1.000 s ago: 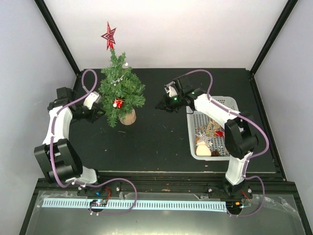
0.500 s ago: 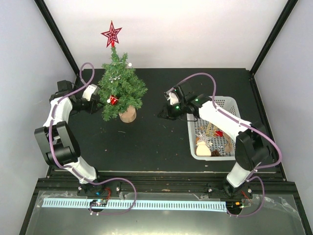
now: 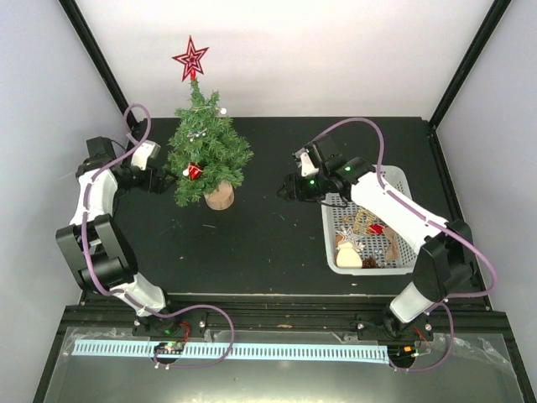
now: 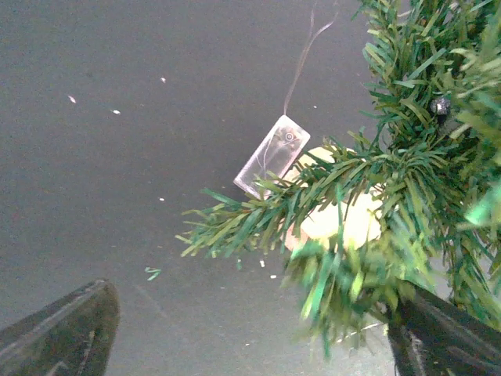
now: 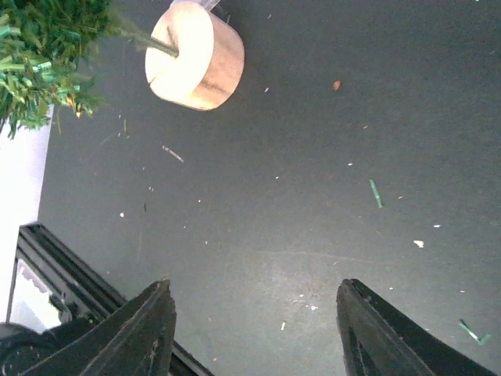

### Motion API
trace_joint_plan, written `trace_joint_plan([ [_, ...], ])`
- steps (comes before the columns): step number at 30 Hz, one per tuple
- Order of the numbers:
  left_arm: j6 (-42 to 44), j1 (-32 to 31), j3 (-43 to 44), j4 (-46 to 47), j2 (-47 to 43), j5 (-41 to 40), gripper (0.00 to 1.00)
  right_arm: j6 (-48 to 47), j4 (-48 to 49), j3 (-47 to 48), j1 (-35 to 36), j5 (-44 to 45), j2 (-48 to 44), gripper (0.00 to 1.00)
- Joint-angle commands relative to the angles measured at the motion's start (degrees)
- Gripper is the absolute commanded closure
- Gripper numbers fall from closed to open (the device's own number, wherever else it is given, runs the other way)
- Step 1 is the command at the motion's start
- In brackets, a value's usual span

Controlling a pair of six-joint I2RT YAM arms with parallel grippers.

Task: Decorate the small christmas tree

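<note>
While the small christmas tree (image 3: 205,155) stands upright on its round tan base (image 3: 219,198) at the back-left of the black table (image 3: 268,243), neither arm holds anything. Left gripper (image 3: 165,180) is just beside the tree's lower left branches. In the left wrist view its jaws are wide, with bare table between them and a blurred branch tip just above the right-hand finger (image 4: 442,341). Can't tell whether that tip touches it. The same view shows a small clear box (image 4: 272,157) with a thin wire lying flat on the table near the base. Right gripper (image 3: 287,189) is to the right of the tree and well clear of it, between the tree and the white basket (image 3: 328,243). Its jaws are parted and the right wrist view shows only table between them. The base is at the top left of that view, and loose green needles (image 5: 376,193) are scattered on the surface. On the tree there is a red star (image 3: 191,60) on top, a red ornament (image 3: 194,172) low on the front, and silver beads (image 3: 198,134) higher up. The basket sits at the right side of the table with several ornaments inside, too small to tell apart.
</note>
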Motion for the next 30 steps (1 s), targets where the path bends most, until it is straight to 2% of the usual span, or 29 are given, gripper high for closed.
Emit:
trace_joint_plan([
  [1,0.0,2.4,1.7,-1.4,-4.1,1.4,0.03,-0.2,-4.2,2.4,-1.1,6.3,-3.4,0.40],
  [8,1.2,5.9,0.6,-6.5,-9.3,3.0,0.01,2.0,-10.9,2.3,-5.1,14.3,-6.2,0.38],
  [11,0.2,7.8,-0.1,-7.8,-11.6,2.9,0.01,3.3,-16.3,1.4,-10.0,19.5,-7.2,0.40],
  [15,0.1,8.8,-0.1,-12.6,-13.3,4.6,0.01,4.1,-19.3,-3.3,-19.4,20.8,-7.4,0.43],
  [20,-3.4,8.2,-1.5,-14.2,-16.4,5.9,0.01,4.8,-20.2,-6.7,-27.0,26.4,-4.5,0.42],
  [30,-4.9,6.3,-5.0,-14.3,-22.0,9.0,0.01,5.7,-17.9,-10.9,-32.9,30.9,0.3,0.36],
])
